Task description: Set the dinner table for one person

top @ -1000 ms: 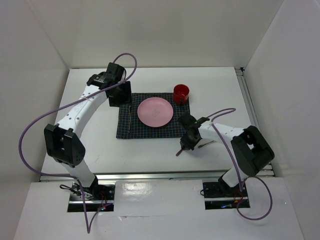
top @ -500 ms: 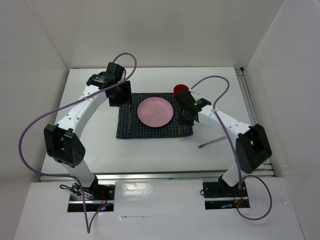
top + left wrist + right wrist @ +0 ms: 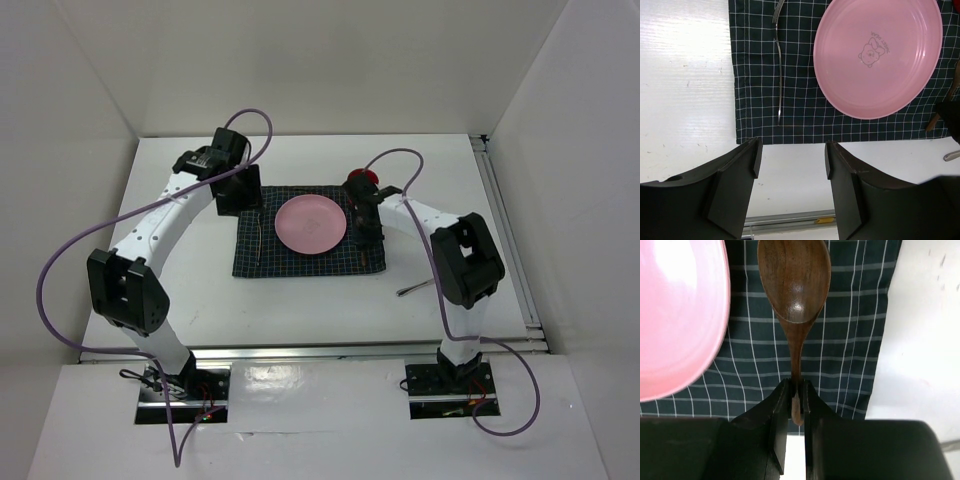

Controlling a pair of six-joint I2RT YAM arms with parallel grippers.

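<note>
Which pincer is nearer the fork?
Left. The left pincer hangs open by the fork, just past its far end; the right pincer is across the pink plate, shut on the wooden spoon.

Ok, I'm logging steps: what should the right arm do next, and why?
Probably lower the wooden spoon onto the checked cloth and release: the right gripper is shut on its handle, bowl beside the pink plate.

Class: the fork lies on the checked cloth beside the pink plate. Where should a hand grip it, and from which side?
Probably grip the fork at mid-handle, coming straight down and closing across its width. It lies flat on the checked cloth, thin and straight, with bare cloth on both sides.
</note>
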